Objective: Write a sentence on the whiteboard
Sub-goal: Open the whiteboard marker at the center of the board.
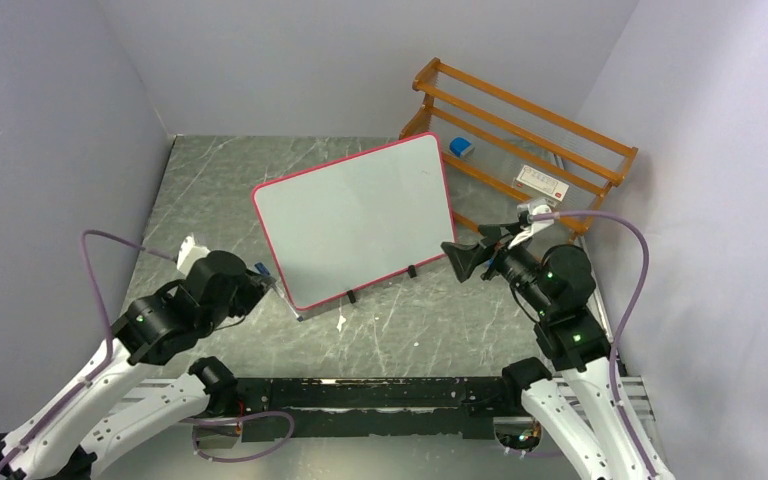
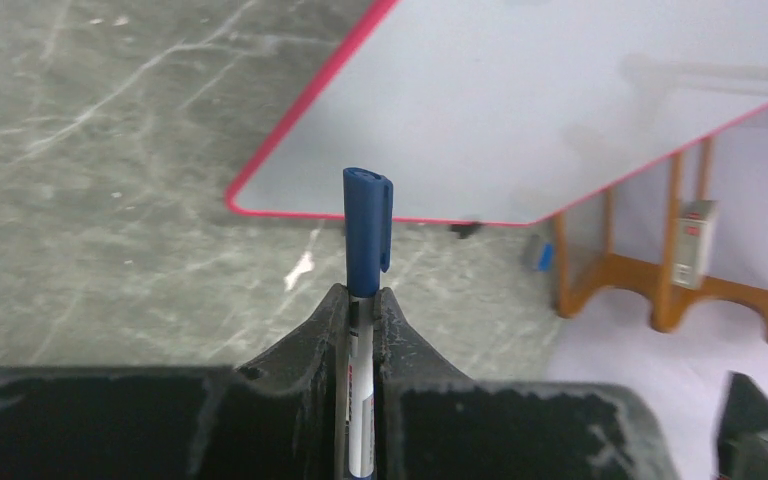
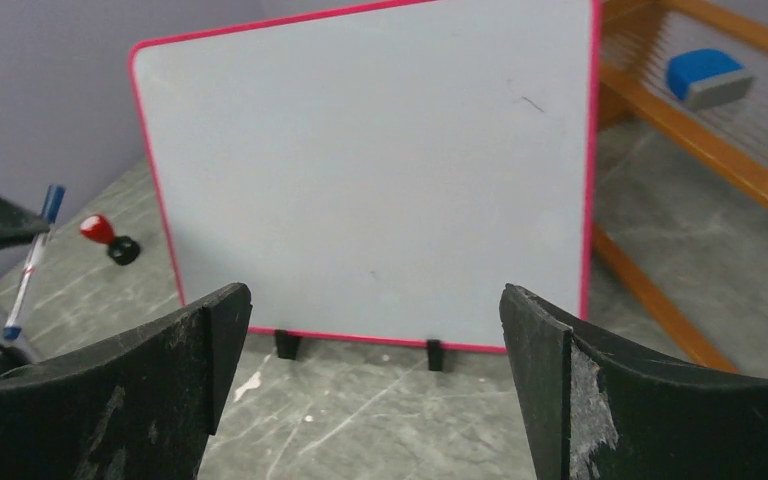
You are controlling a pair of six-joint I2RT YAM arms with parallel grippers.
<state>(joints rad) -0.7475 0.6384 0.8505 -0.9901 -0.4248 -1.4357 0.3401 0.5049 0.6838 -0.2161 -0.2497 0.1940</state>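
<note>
Blue-capped pen (image 2: 365, 225) clamped in left tool (image 2: 362, 300), held low near whiteboard (image 2: 560, 100) corner; right tool (image 3: 375, 295) spread wide, levelled, facing it.

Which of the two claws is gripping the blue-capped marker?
The left claw: its jaws are shut on the capped marker, while the right claw stands wide open and empty, facing the whiteboard.

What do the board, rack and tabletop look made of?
Board: smooth, faintly reflective white panel, maybe melamine or coated steel, with a thin pink-red, plastic-looking rim. Rack: wood by the look, orange-brown varnish, slight sheen. Tabletop: dark grey with white veins, a marble look; real stone or printed laminate, cannot tell.
</note>
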